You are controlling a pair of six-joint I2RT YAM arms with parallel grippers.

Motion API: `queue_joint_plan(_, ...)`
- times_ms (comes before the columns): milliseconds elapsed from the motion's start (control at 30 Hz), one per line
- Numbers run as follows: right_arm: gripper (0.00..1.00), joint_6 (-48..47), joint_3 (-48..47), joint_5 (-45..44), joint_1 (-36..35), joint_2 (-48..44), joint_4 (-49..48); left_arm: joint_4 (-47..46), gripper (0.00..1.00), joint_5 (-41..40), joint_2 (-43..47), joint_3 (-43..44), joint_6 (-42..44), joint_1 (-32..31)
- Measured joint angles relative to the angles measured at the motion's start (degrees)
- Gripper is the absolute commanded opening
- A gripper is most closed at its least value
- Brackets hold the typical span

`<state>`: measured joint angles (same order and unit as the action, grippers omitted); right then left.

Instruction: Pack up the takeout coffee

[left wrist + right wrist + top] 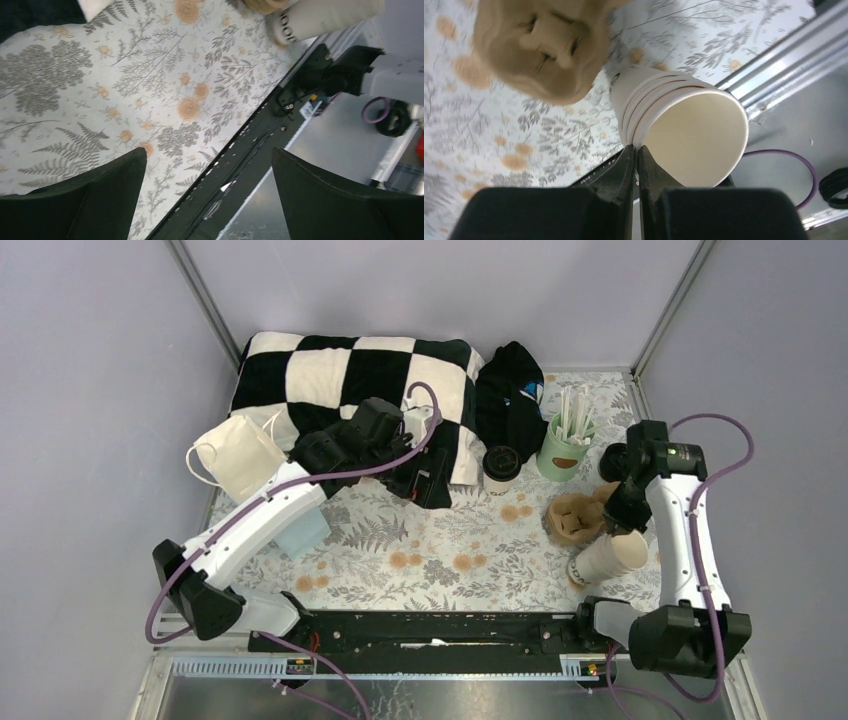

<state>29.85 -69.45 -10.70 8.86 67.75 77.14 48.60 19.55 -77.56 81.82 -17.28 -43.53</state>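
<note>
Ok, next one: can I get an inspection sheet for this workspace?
Surface: floral cloth covering the table.
Job's things: lidded coffee cup upright at the back, ungripped; pulp carrier; stack of white cups held up by its rim; white paper carry bag.
Clutter: green cup of sticks; checkered blanket; black bag.
Grippers: left gripper open, empty; right gripper shut, seemingly pinching the stack's rim.
Cables: purple cables looping off both arms.
Surroundings: grey walls, metal frame.

We're looking into a robot lab's test cell: plain grey walls (90, 360) framed by aluminium posts (208, 305), a floral cloth (440, 535) as work surface, purple cables (735, 435) beside a black mounting rail (430, 625).
</note>
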Motion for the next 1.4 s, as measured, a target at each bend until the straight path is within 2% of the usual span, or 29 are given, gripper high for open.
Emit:
queue_joint_plan(167, 0.00, 0.5, 0.0, 4.5, -12.9, -0.9, -0.2, -5.8, 0.99, 6.4, -2.3, -1.0, -6.9, 2.0)
queue_joint_plan(300, 0.00, 1.2, -0.1, 7.9, -20.1, -1.1, -0.9, -15.5, 0.99, 10.4, -2.4, -7.0, -15.8, 2.0)
queue_joint_plan(433, 0.00, 3.4, -0.1, 10.7, -24.9, -1.0, -4.2, -25.2, 0.99, 11.7, -3.8, -14.0, -26.1, -0.8)
queue_joint_plan(600, 0.00, 6.9, -0.1, 11.8, -31.3, 1.3, -9.2, -36.9, 0.98, 11.5, -11.7, -14.8, -37.7, -6.7)
queue_joint_plan(767, 0.00, 9.7, -0.2, 10.8, -33.4, 3.2, -12.0, -43.9, 0.87, 10.6, -17.2, -16.0, -45.4, -11.0)
queue_joint_plan(967, 0.00, 12.1, -1.5, 8.1, -35.6, 3.6, -12.2, -46.1, 0.91, 9.9, -18.8, -17.6, -49.1, -11.9)
queue_joint_plan(1067, 0.00, 12.6, -1.6, 7.4, -36.2, 3.7, -12.4, -46.7, 0.97, 9.6, -19.3, -17.6, -49.8, -11.9)
queue_joint_plan(1400, 0.00, 13.5, -1.6, 6.7, -37.5, 5.3, -12.4, -47.9, 0.98, 9.0, -22.6, -16.8, -50.3, -11.9)
